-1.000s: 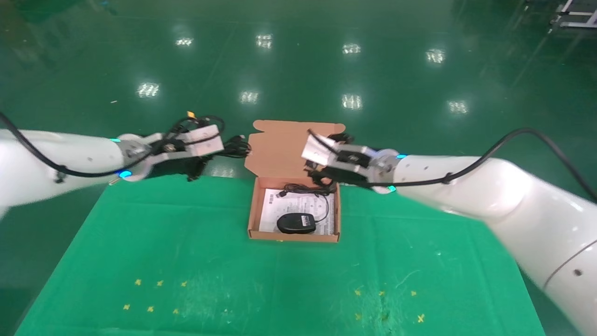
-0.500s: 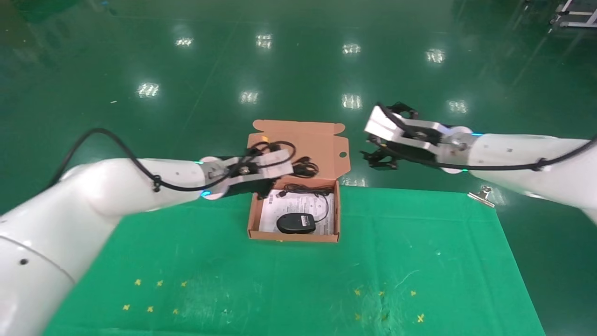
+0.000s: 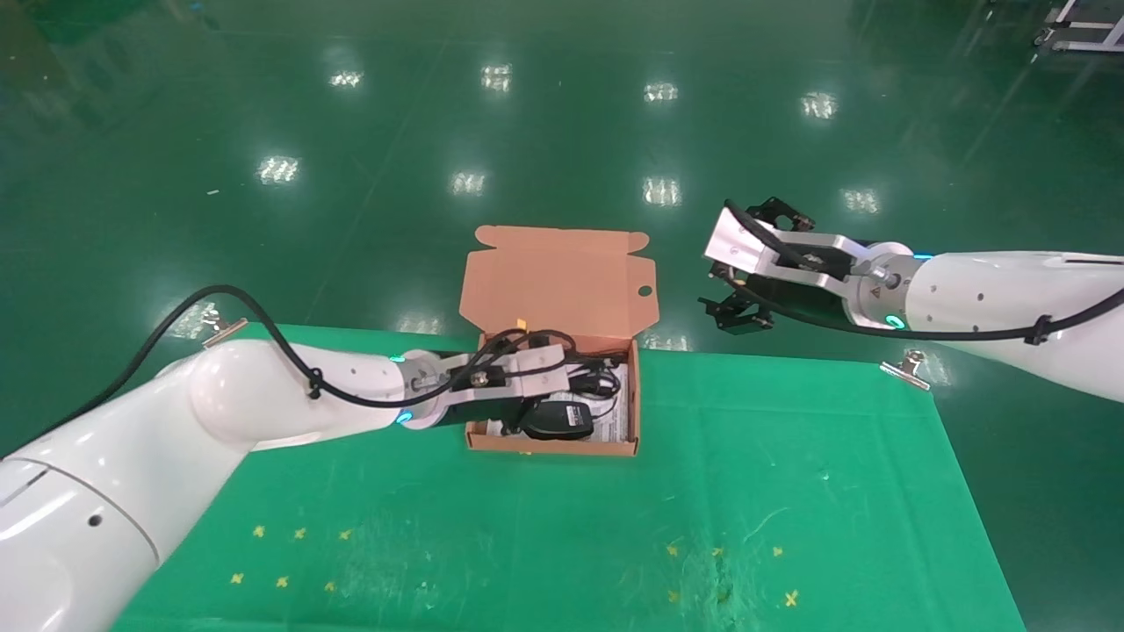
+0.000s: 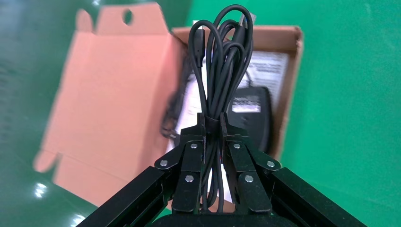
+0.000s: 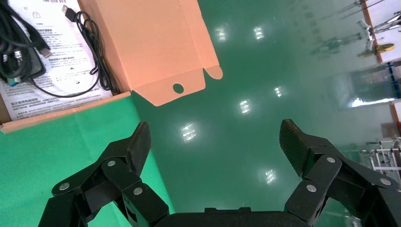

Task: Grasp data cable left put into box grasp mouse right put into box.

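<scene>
My left gripper [image 3: 580, 379] is shut on the data cable [image 4: 222, 61], a black coiled bundle that sticks out past the fingertips [image 4: 213, 124]. It holds the bundle low over the open box [image 3: 551, 446], right above the black mouse [image 3: 555, 420]. The mouse lies in the box on the white printed sheet [image 5: 61, 56], with its thin cord [image 5: 92, 42] looped beside it. The flap lid [image 3: 558, 281] stands open at the back. My right gripper [image 3: 736, 312] is open and empty [image 5: 215, 137], past the table's far edge to the right of the box, over the floor.
The green cloth table [image 3: 562, 544] carries yellow cross marks at front left [image 3: 290, 553] and front right [image 3: 729, 570]. Metal clips hold the cloth at the far right corner [image 3: 904, 369] and far left corner [image 3: 215, 326]. Shiny green floor lies beyond.
My left gripper carried the cable bundle from beyond the far left of the box to low over it. My right gripper drew away from the box to the right.
</scene>
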Available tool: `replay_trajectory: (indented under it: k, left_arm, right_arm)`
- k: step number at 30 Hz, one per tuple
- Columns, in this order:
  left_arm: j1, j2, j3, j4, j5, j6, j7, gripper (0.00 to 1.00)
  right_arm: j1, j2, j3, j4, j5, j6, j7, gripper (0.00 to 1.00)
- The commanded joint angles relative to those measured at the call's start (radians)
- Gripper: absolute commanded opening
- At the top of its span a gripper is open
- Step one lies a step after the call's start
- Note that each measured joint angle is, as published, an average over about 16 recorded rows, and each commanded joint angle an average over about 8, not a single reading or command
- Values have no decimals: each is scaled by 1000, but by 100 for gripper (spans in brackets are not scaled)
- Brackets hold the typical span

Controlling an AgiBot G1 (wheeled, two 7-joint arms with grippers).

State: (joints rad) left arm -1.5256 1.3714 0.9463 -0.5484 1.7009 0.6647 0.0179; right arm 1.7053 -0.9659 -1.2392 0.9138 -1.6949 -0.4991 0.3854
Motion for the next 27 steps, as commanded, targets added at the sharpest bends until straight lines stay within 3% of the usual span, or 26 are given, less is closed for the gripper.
replay_trajectory:
  k: [1, 3, 19, 27]
  left_arm:
    - [-4, 1, 24, 9, -24, 2, -2, 79]
    - [-4, 2, 30, 12, -36, 4, -7, 100]
    - [-10, -32, 20, -24, -54, 14, -20, 100]
    - [-83, -88, -21, -54, -89, -4, -73, 100]
  right_arm:
    - [1, 4, -5, 11, -17, 1, 23, 100]
    - [1, 6, -7, 15, -23, 1, 28, 100]
    - [5, 6, -4, 14, -20, 5, 24, 100]
    - [74, 36, -4, 57, -72, -10, -2, 100]
